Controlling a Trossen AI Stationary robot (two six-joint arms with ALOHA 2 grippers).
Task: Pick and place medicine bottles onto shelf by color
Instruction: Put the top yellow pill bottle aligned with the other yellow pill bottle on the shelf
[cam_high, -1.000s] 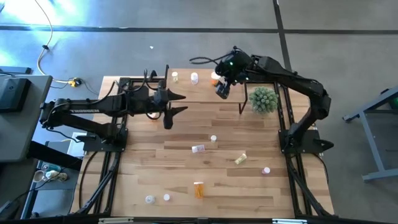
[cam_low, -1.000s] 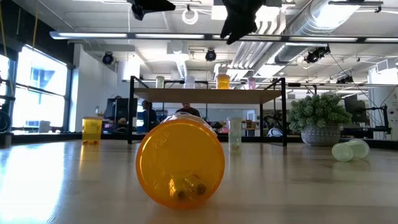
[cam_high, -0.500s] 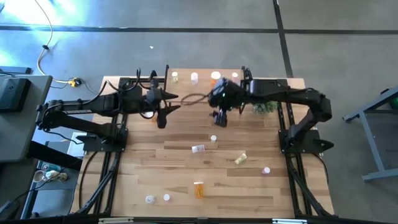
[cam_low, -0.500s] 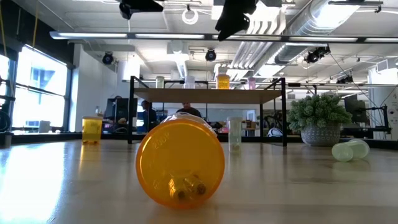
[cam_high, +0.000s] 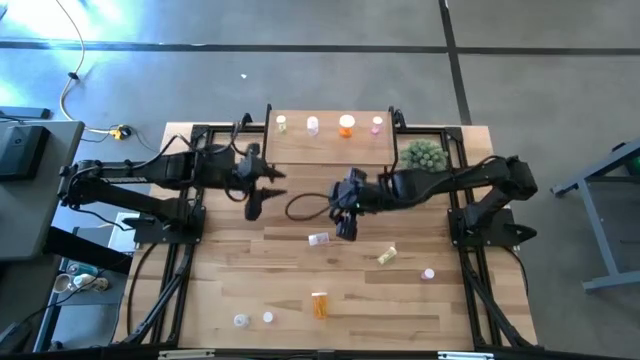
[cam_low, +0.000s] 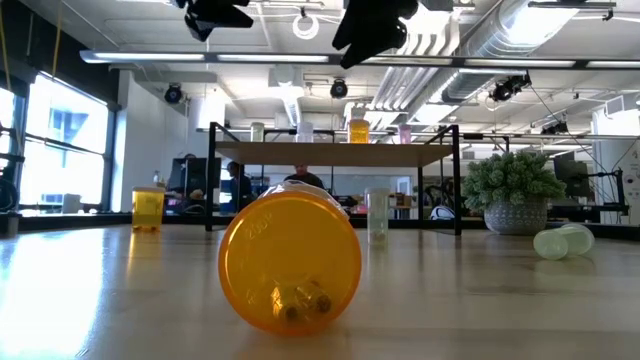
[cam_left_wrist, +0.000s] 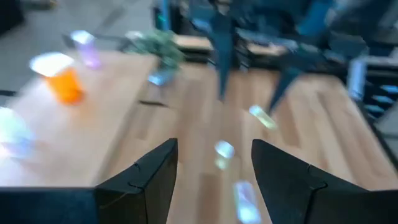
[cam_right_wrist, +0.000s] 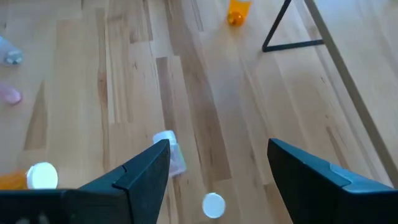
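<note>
Right end effector unclenched above plank table, scattered bottles; left end effector unclenched too.

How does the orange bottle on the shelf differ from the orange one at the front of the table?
The orange bottle on the shelf stands upright, its white cap facing up; the orange bottle near the table's front edge lies on its side. The first is already placed on the shelf in a row with three other bottles; the second lies loose on the table. Both are orange with white caps.
</note>
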